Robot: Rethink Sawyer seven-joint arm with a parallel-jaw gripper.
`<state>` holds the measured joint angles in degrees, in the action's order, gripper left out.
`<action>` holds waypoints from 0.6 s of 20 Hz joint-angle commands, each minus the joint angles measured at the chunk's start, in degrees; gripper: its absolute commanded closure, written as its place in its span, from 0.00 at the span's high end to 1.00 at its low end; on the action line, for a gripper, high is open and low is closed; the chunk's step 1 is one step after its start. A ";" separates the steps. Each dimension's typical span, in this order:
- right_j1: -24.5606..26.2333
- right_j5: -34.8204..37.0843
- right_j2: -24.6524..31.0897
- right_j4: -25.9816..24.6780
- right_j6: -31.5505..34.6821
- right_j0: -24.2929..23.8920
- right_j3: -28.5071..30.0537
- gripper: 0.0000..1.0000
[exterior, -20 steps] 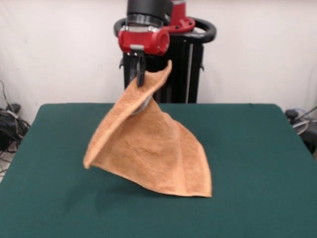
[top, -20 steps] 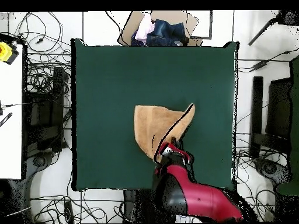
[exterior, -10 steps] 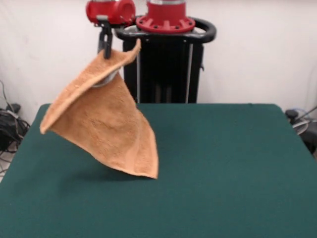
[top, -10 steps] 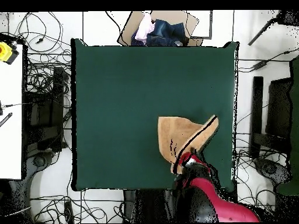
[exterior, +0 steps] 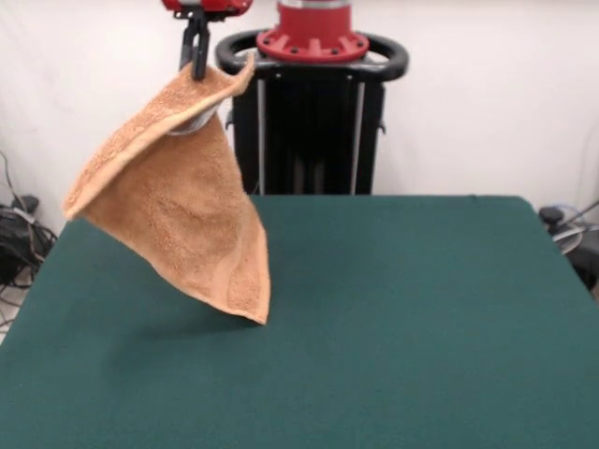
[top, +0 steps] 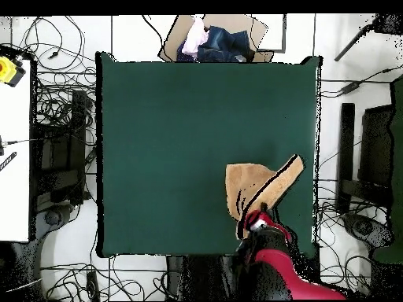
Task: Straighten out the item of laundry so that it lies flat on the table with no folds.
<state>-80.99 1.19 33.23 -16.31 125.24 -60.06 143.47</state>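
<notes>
The orange-tan towel (exterior: pixel 178 215) hangs in the air from my gripper (exterior: pixel 196 67), which is shut on its top corner near the picture's top left. The cloth drapes down in a folded cone; its lowest corner is just above or barely touching the dark green table (exterior: pixel 402 318). In the overhead view the towel (top: pixel 250 189) hangs over the table's (top: pixel 173 134) lower right part, with my gripper (top: pixel 250 222) just below it near the table's robot-side edge. A woven band runs along the towel's right edge in the front view. The white tag is hidden.
The robot's black pedestal (exterior: pixel 314 122) stands behind the table's far edge. In the overhead view a cardboard box with clothes (top: pixel 216 39) sits beyond the table's top edge. Cables lie on the floor around the table. A white bench (top: pixel 16 149) stands at the left.
My gripper has carried the towel up and to the front view's left; the towel's lower edge has come off the table and now hangs near the table's side.
</notes>
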 commanded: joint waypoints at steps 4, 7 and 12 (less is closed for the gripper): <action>0.00 2.46 -11.27 -6.11 6.68 16.82 0.56 0.00; 8.05 -2.67 -26.45 -7.15 8.81 30.16 -4.36 0.00; 28.34 -20.27 -43.92 7.76 7.98 52.05 -10.45 0.00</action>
<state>-70.13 -4.96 8.95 -16.88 125.24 -22.33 138.71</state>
